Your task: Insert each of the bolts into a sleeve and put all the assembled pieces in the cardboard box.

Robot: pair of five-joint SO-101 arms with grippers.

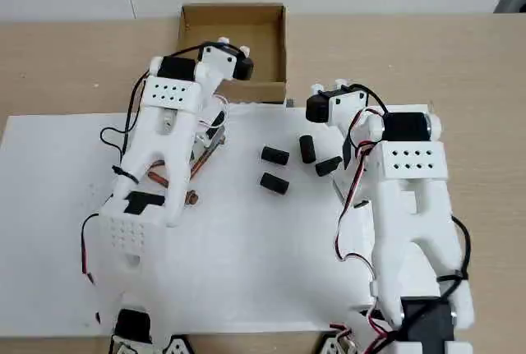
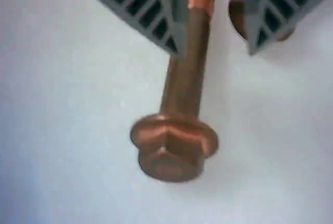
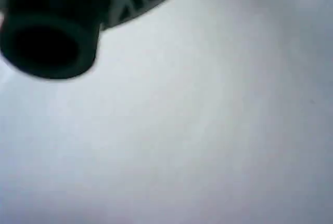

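- Cardboard box [image 1: 234, 46] in the high view, just beyond the left end effector [image 1: 212, 144]; floor bare, no assembled piece inside.
- Four black sleeves between the two end effectors, lying on the white paper sheet [image 1: 246, 272]: the nearest sleeve [image 1: 329, 165] just beside the right end effector [image 1: 347, 155], another [image 1: 306, 149] near it, two more [image 1: 275, 155] [image 1: 274, 183] farther out toward the left end effector. No bolt visible in any of them.
- Several loose bolts [image 1: 191, 198] on the sheet, under and around the left end effector and forearm, well apart from the sleeves.
- Left wrist view: copper bolt [image 2: 184, 94] with its shaft running up between the grey ribbed fingers [image 2: 151, 5] and its flanged head out past the tips. Shaft against one finger, a strip of paper showing before the other, so jaws spread rather than clamped.
- Second copper piece [image 2: 237, 11] half hidden behind the other finger, probably another bolt.
- Right wrist view: nearest sleeve [image 3: 49, 44] close against the right end effector, open bore facing the camera. Impossible to tell whether gripped or merely alongside.
- Judged progress: very early. No insertion made, nothing boxed. Left to do: secure the bolt, mate it with a sleeve, repeat for each pair, and carry every piece to the box.
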